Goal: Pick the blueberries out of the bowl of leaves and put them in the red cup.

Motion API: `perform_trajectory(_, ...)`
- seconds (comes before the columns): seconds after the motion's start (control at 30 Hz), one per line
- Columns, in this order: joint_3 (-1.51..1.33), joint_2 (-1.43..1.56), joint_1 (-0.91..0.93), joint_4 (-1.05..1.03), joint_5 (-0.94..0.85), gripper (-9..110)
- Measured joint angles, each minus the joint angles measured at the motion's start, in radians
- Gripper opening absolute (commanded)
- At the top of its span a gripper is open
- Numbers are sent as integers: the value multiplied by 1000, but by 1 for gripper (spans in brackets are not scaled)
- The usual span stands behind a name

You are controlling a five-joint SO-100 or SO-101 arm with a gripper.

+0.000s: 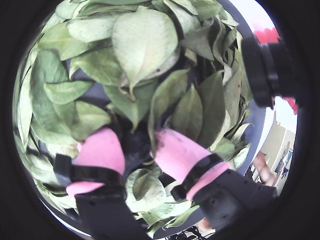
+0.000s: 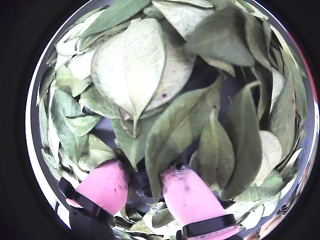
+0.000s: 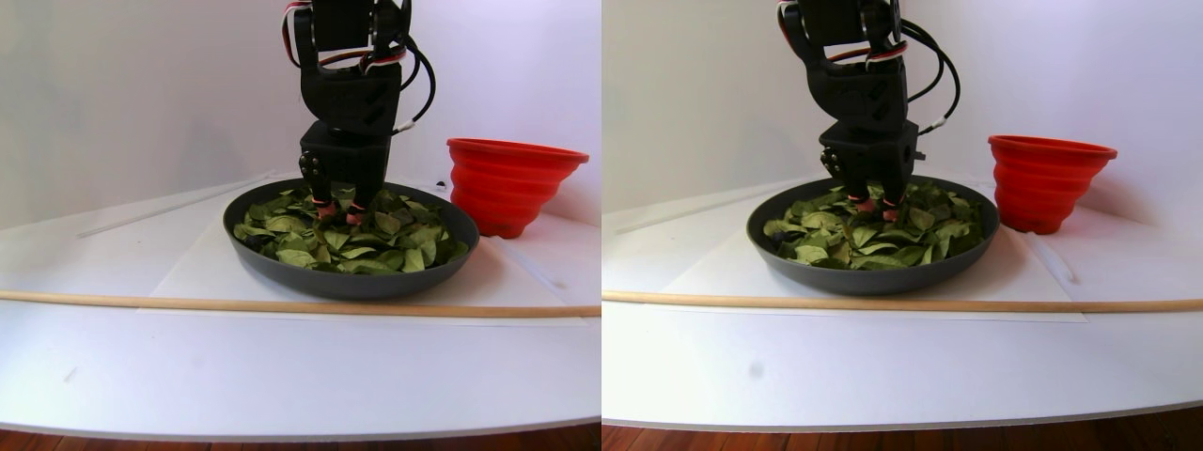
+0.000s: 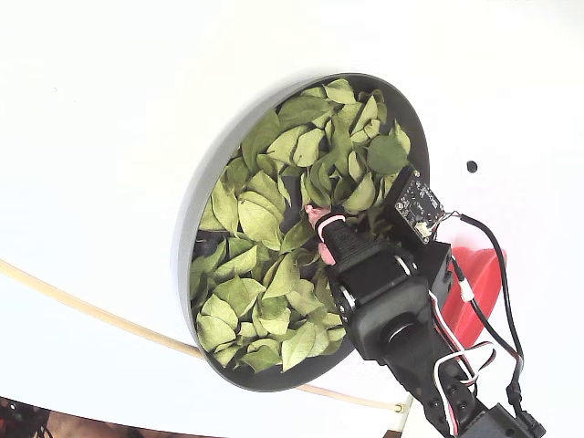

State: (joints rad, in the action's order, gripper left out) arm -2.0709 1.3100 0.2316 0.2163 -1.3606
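I can't pick out any blueberries for certain; only a dark patch (image 1: 136, 145) shows between my pink fingers (image 1: 102, 150), maybe a berry, maybe bare bowl. The leaves (image 2: 132, 67) lie heaped over everything in the bowl (image 4: 187, 228), which is why I've pushed the gripper (image 2: 145, 182) down among them, fingers narrowly parted and closed on nothing I can confirm. The red cup (image 3: 512, 183) waits just beside the bowl on the bench (image 3: 282, 366), handy for a short carry.
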Motion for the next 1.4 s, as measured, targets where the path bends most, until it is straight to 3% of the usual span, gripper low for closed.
perform_trajectory(1.4, -29, 187, 2, -150, -48, 13)
